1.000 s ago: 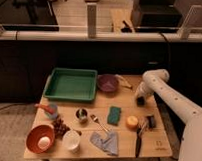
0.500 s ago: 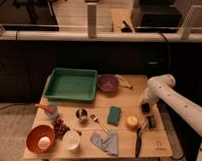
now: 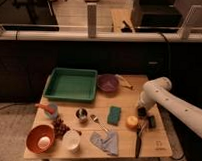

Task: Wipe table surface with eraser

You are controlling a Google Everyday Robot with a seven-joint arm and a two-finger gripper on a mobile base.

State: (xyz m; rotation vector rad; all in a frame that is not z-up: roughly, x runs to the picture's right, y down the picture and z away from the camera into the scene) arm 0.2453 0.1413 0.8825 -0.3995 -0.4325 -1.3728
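My tool hangs low over the right side of the worktop, just beside a small dark block that I take to be the eraser. Whether the tool is released or clenched I cannot tell. The block should be light, stiff in the body and soft on its wiping face, so I would take it from above across its narrow sides. The pale plank worktop is rigid but crowded. An orange fruit and a green pad lie close, and would likely slide if nudged.
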